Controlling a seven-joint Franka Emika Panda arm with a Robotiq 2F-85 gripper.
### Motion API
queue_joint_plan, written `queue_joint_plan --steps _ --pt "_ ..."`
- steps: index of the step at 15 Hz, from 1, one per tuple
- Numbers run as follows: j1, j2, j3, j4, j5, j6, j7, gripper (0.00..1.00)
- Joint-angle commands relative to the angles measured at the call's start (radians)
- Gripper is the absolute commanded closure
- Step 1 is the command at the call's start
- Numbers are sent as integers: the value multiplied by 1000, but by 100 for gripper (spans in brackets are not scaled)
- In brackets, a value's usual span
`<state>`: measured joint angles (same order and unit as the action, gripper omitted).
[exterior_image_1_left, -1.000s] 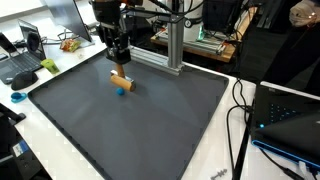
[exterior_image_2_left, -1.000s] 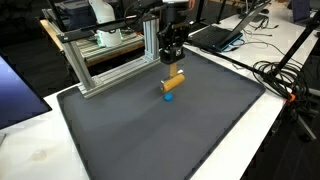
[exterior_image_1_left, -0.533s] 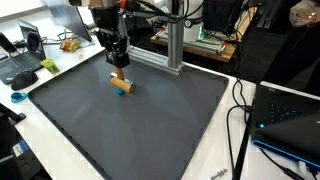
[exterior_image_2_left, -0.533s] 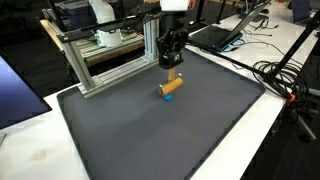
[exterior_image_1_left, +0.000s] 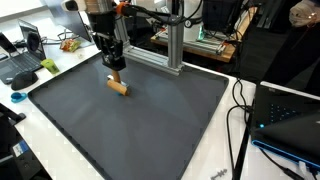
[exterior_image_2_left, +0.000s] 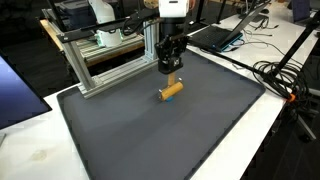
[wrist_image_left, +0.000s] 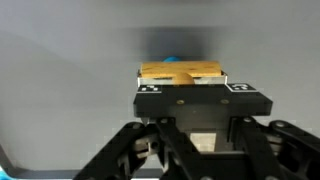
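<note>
Evidently the arm had drifted over the last second: in both exterior views the fingers stood a little lower in the frame than a second earlier, and the tan wooden roller with a handle had gone with them. The small blue object, which had shown plainly just beneath the roller a second ago, was now hidden behind it in an exterior view and showed only as a sliver at the roller's lower left end in the other. Since roller and arm had shifted together, the roller seemed to be in the arm's grasp rather than lying loose. It had sunk closer to the dark grey mat, though whether it touched the mat could not be told.

The fingers had not moved relative to each other during that second. In the wrist view the black fingers sat closed in on the roller, which filled the space just beyond their tips at the centre of the frame, with the blue object peeking out past its far edge. They were drawn in as far as the roller's width allowed, and nothing else was touched.

The roller hung in the upper left part of the mat, near the aluminium frame at the back of the white desk.
</note>
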<state>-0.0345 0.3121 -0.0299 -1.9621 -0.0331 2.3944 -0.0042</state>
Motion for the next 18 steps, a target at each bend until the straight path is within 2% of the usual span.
queue_joint_plan --steps 1,11,18 --pt "-10 33 -1 40 9 -9 -24 78" --pt "-19 82 7 80 25 -69 -47 78" --pt "-22 60 6 68 29 -92 -47 78"
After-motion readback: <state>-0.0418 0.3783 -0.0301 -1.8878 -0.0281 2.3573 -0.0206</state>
